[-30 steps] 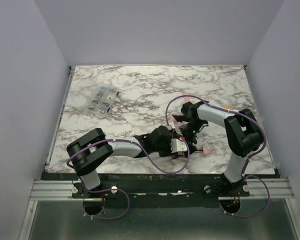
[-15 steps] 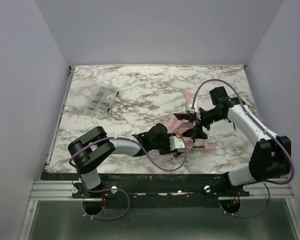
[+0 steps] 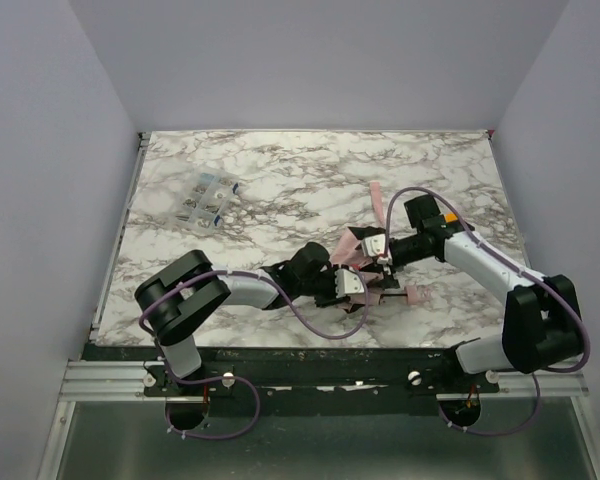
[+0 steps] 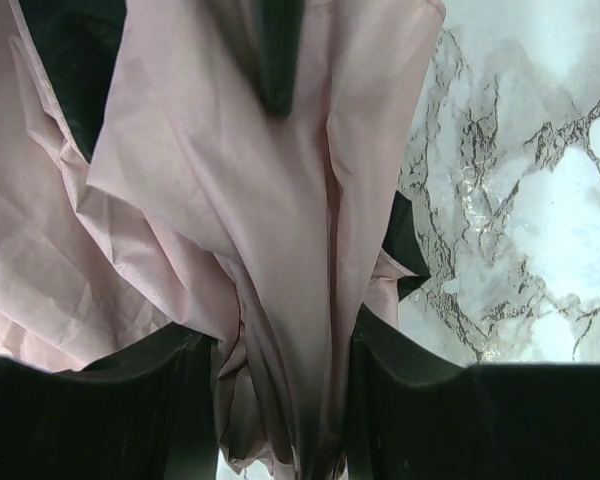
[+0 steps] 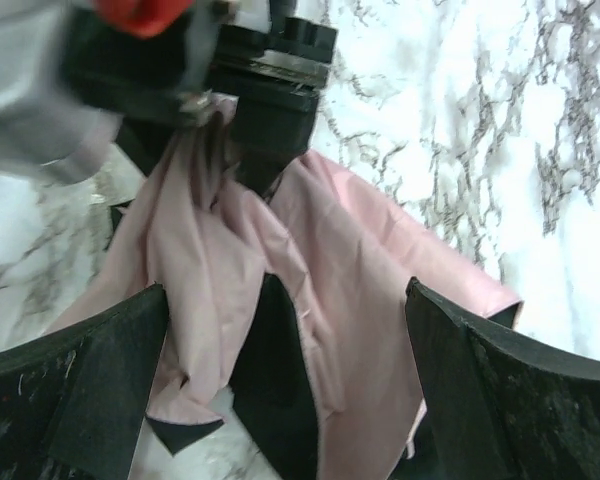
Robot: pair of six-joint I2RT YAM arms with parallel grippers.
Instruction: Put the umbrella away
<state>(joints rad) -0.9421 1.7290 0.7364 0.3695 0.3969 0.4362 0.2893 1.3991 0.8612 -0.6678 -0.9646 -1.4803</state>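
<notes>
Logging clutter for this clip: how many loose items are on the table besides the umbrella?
2: a clear compartment box at the far left; a small orange object tucked against the right arm, right of the umbrella. Others may lie hidden under either arm.

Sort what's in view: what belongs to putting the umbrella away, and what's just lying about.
For the job:
- umbrella, pink fabric loosely bunched
- left tool, pinching the fabric
- right tool, open over the fabric

Lying about:
- clear compartment box, far left
- small orange object, on the right side
</notes>
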